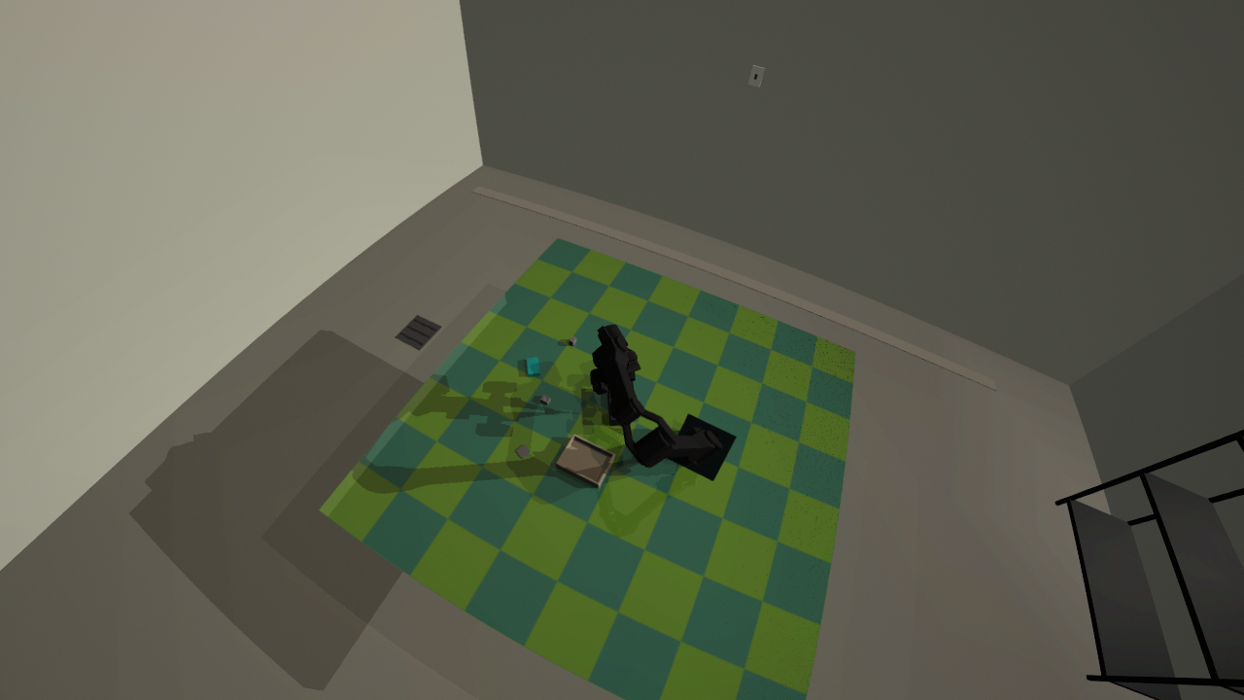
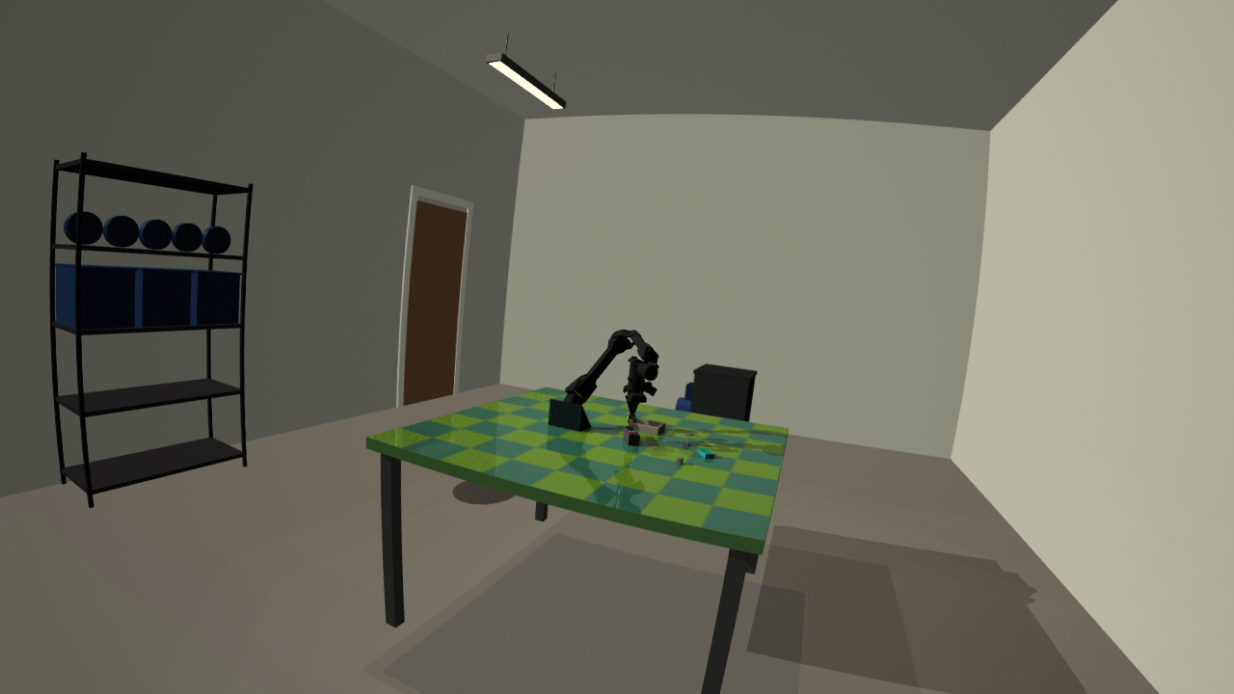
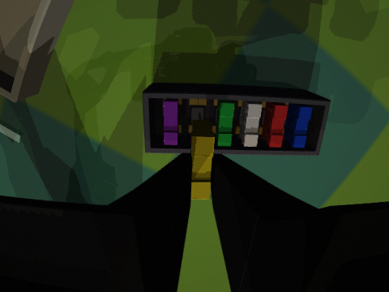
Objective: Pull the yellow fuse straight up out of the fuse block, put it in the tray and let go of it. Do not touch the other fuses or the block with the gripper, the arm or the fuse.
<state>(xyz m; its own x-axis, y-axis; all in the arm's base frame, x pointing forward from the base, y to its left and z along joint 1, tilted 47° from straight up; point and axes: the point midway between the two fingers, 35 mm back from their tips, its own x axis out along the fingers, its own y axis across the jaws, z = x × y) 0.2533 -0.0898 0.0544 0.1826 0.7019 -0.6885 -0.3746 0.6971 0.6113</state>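
My gripper (image 3: pixel 201 163) (image 2: pixel 632 417) is shut on the yellow fuse (image 3: pixel 202 150), which stands upright between the fingertips. The fuse is raised above the black fuse block (image 3: pixel 147 122) (image 2: pixel 633 438), and an empty slot (image 3: pixel 197 114) shows behind its dark lower end. The purple fuse (image 3: pixel 170 115), green fuse (image 3: pixel 226 118), white fuse (image 3: pixel 252 118), red fuse (image 3: pixel 276 119) and blue fuse (image 3: pixel 301 122) sit in the block. The tray (image 1: pixel 577 475) (image 2: pixel 654 429) (image 3: pixel 37 73) stands beside the block, at the upper left in the wrist view. In the top view the arm hides the fingertips.
A teal box (image 1: pixel 533 367) (image 2: pixel 707 454) lies on the checkered table beyond the block. Small greyish pieces lie near it, one (image 1: pixel 571 341) behind, one (image 1: pixel 545 400) between it and the tray, and a flat one (image 1: pixel 522 450) beside the tray.
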